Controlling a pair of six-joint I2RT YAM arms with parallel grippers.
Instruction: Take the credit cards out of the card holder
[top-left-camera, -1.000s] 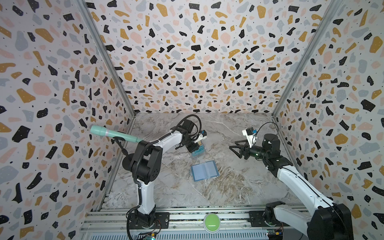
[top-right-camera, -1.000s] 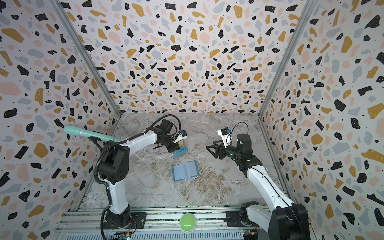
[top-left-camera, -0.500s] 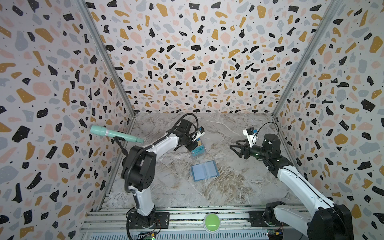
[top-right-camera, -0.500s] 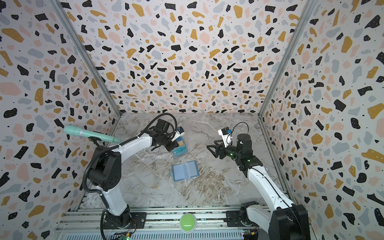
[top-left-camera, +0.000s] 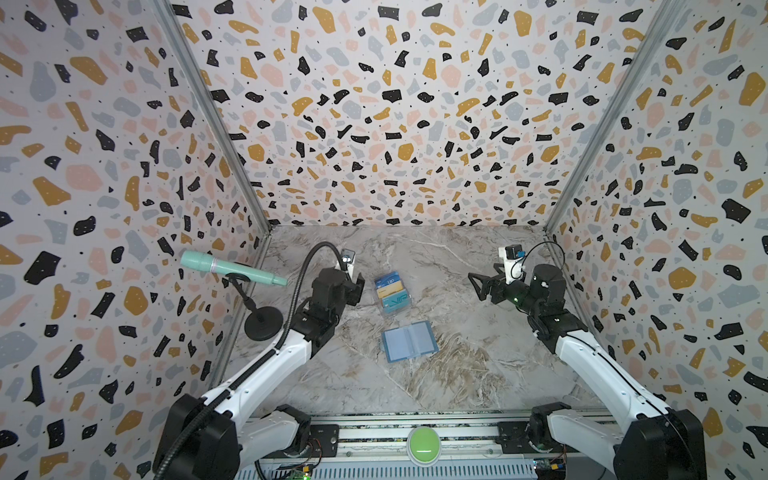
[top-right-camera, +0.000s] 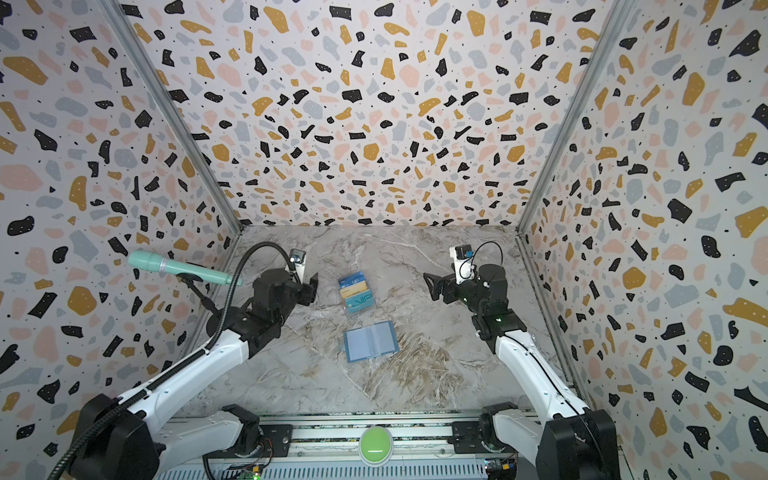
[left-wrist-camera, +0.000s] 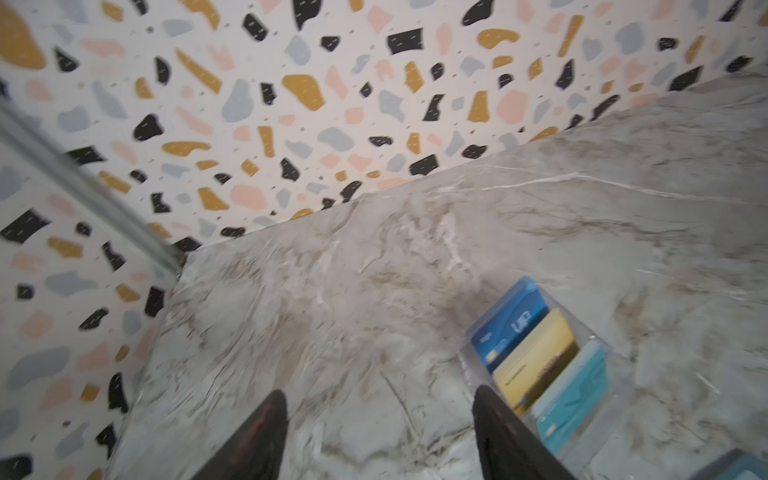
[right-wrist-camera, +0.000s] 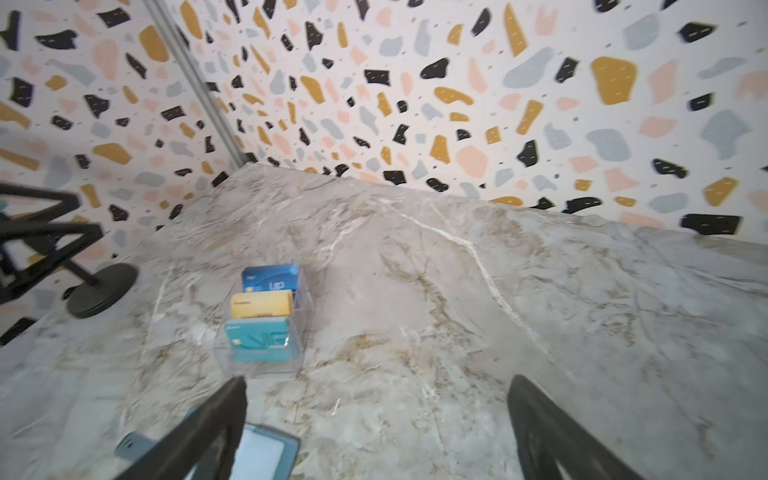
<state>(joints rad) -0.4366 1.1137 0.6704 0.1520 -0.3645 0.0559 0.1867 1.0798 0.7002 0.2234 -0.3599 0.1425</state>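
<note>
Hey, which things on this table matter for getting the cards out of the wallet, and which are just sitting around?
Part of the job:
- card holder, lying open
- credit cards, standing in the clear stand

Just lying about:
- microphone on its stand
- green button

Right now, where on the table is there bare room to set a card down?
Bare marble lies between the card holder and the front rail, and between the clear stand and the right gripper. It is bare too on the left gripper's side of the stand.
</note>
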